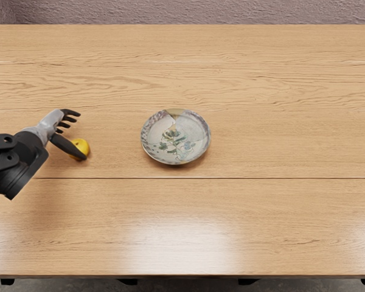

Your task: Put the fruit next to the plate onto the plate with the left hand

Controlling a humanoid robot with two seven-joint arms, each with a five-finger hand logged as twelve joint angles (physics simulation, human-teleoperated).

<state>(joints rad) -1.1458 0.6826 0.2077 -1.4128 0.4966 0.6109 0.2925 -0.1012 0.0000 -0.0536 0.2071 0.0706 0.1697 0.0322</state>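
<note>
A small yellow fruit (81,146) lies on the wooden table, well to the left of the plate (176,136), a round grey dish with a floral pattern. My left hand (72,132) comes in from the left edge and hovers at the fruit. Its fingers (68,119) are spread above and behind the fruit, and the thumb reaches across in front of it. Part of the fruit is hidden by the thumb. Nothing is grasped. The plate holds nothing.
The wooden table (243,201) stretches wide on all sides, with its back edge against a grey wall and its front edge near the bottom of the view.
</note>
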